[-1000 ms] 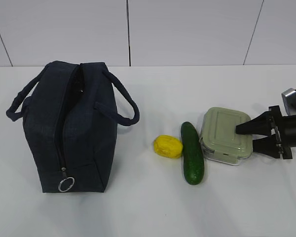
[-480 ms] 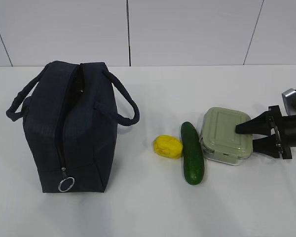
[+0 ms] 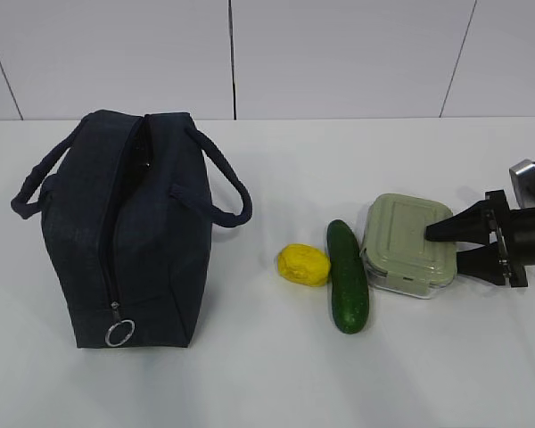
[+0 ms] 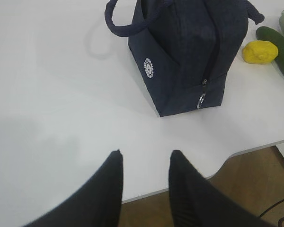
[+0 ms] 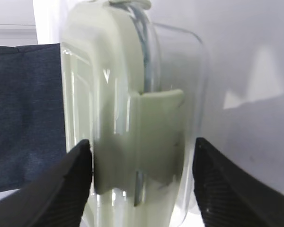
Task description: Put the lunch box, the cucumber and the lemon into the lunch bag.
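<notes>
White desk (image 3: 276,392) carrying all task items, seen at a slant from the front. Lunch bag (image 3: 125,227) stands upright at about 9 o'clock from the food items, well apart from them; its top zipper looks parted, which would leave the mouth ready to receive items, though the width of the gap cannot be judged. Lunch box (image 3: 408,242) rests flat on the desk at 3 o'clock, its sage-green lid up, just beside the cucumber (image 3: 348,276), which lies lengthwise between box and lemon (image 3: 304,265). The lemon sits just beside the cucumber's 9 o'clock flank.

Right end effector (image 3: 446,245) reaches in from 3 o'clock, its two fingers spread above and below the box's near edge; the wrist view shows the clip side framed between the fingers (image 5: 66,189), not visibly clamped, presumably set for a grasp. Left end effector (image 4: 144,158) hangs parted and empty over bare desk, clear of the bag.
</notes>
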`<action>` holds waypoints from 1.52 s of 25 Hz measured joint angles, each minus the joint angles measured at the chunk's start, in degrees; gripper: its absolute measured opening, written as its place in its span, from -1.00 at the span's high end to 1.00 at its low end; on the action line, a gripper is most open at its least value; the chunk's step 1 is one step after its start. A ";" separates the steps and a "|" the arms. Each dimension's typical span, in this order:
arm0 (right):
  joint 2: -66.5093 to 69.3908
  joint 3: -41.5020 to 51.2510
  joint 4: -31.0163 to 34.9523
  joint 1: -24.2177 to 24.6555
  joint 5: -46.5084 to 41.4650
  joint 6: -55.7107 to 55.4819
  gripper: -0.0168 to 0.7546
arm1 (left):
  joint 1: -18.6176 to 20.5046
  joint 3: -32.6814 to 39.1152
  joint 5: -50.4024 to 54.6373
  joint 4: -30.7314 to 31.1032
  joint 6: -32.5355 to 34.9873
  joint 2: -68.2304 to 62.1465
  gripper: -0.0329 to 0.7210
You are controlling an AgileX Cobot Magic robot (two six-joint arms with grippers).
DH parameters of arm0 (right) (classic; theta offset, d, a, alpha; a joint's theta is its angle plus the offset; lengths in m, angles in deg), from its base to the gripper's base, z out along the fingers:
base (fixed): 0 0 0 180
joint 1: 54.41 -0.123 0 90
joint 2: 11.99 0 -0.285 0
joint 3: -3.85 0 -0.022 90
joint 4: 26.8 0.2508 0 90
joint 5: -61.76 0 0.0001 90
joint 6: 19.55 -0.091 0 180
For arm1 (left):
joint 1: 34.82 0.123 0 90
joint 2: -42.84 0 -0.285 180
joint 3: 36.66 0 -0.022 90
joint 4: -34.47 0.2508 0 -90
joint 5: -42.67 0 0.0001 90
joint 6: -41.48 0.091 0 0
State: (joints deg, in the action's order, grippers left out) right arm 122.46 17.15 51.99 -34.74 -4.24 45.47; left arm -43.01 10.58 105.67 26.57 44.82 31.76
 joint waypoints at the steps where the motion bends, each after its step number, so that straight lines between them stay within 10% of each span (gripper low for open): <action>1: 0.00 0.00 0.00 0.00 0.00 0.00 -0.33 | 0.00 0.00 0.00 0.00 0.00 0.00 0.28; 38: 0.00 -0.06 0.32 0.00 -0.47 0.00 -0.09 | 0.00 0.00 0.00 0.00 0.00 0.00 0.28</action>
State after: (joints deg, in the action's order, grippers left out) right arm 122.46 17.09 52.31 -34.74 -4.70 45.47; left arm -43.01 10.58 105.67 26.57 44.82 31.76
